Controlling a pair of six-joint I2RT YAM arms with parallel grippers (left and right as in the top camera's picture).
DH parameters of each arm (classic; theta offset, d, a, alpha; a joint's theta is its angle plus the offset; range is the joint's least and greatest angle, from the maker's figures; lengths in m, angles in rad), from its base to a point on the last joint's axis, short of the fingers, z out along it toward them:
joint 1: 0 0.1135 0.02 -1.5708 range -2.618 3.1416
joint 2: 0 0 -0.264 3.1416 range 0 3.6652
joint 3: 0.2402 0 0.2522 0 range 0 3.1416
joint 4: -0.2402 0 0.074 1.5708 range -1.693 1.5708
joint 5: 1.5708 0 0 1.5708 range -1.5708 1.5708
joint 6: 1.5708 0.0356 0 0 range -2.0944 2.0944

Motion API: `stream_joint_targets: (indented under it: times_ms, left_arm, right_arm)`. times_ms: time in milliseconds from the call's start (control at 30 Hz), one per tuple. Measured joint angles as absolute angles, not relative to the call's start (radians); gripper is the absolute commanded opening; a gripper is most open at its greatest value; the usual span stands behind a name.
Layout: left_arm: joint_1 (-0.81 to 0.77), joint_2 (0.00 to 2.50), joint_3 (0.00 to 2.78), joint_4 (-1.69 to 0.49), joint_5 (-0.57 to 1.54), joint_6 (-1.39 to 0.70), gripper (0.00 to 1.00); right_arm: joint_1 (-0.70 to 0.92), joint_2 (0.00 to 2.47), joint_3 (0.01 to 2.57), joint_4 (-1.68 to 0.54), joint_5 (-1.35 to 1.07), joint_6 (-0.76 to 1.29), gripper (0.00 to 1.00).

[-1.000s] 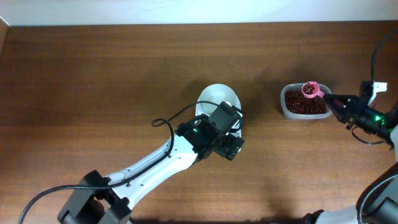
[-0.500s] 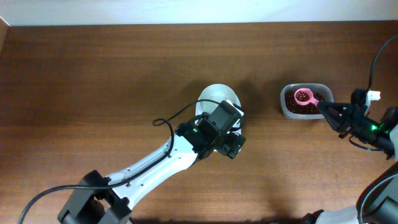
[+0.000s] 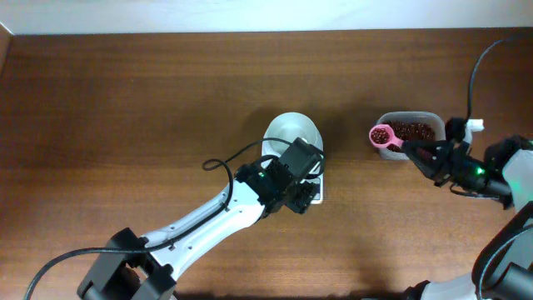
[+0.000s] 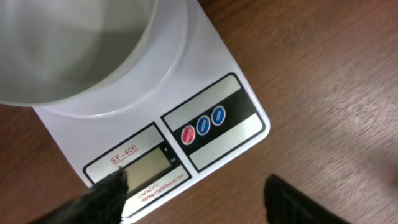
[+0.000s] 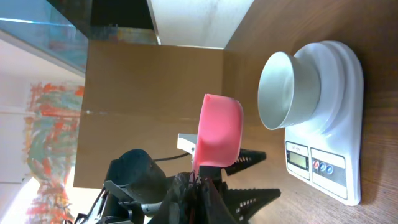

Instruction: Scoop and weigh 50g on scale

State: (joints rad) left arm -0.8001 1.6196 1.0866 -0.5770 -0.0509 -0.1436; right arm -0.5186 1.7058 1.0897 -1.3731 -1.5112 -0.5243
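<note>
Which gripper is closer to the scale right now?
Left. The left gripper hovers over the display end of the scale. The right gripper, holding the pink scoop of beans, is off to the side by the clear tub.

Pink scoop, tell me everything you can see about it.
The pink scoop is a plastic measuring spoon, a round cup on a short handle. The cup is full of dark red-brown beans and looks level. The right gripper pinches the handle in its fingers, holding it in the air over the left rim of the clear tub, on the side facing the scale. The right wrist view shows its smooth pink underside. Nothing else touches it.
</note>
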Motion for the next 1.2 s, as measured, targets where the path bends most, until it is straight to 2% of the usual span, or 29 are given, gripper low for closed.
stream_joint_targets:
  times_ms: [167, 200, 600, 1200]
  left_arm:
    - [-0.801, 1.62, 1.087, -0.588, -0.032, -0.159, 0.04]
    - [-0.805, 1.62, 1.087, -0.588, -0.021, -0.165, 0.0]
    - [-0.849, 1.749, 1.087, -0.577, 0.001, -0.176, 0.0]
    - [-0.849, 1.822, 1.087, -0.452, -0.139, -0.176, 0.0]
  right_arm:
    - [-0.516, 1.706, 1.09, -1.373, -1.513, -0.527, 0.04]
    - [-0.516, 1.706, 1.09, -1.373, -1.513, -0.527, 0.04]
    - [-0.516, 1.706, 1.09, -1.373, -1.513, -0.527, 0.04]
    - [-0.516, 1.706, 1.09, -1.373, -1.513, -0.527, 0.04]
